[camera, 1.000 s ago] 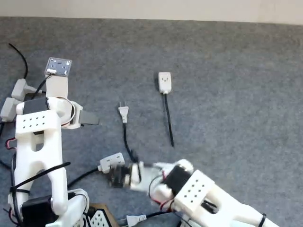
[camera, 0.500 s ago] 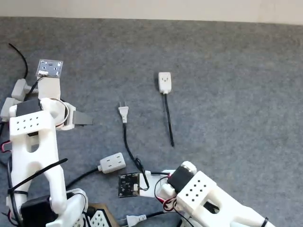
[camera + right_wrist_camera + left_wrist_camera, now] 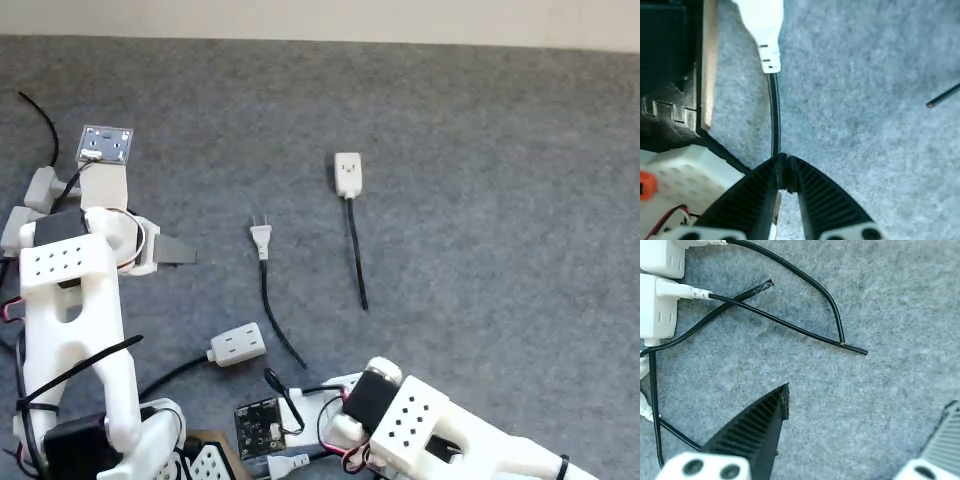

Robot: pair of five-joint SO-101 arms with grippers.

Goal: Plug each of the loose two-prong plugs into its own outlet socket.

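A loose white two-prong plug point(image 3: 260, 236) lies mid-table, prongs pointing away, its black cord trailing toward the near edge. One white outlet socket point(image 3: 347, 173) lies farther back; another point(image 3: 238, 344) lies nearer, left of centre. A second white plug point(image 3: 288, 464) point(image 3: 765, 22) rests at the near edge. My right gripper point(image 3: 785, 160) is shut low over the carpet, and that plug's black cord point(image 3: 774, 110) runs up to its tips; whether it is pinched I cannot tell. My left gripper point(image 3: 867, 400) hangs open above bare carpet at the left, beside crossing cords point(image 3: 790, 325).
Two white outlet sockets point(image 3: 657, 310) with plugs in them lie by the left arm point(image 3: 70, 290) near the table's left edge. A wooden base and black block point(image 3: 707, 65) stand right beside my right gripper. Open grey carpet stretches across the right half.
The right arm has pulled back from the nearer socket toward the near edge, now over the second plug's cord. The left arm shifted slightly left at first, then stayed still.
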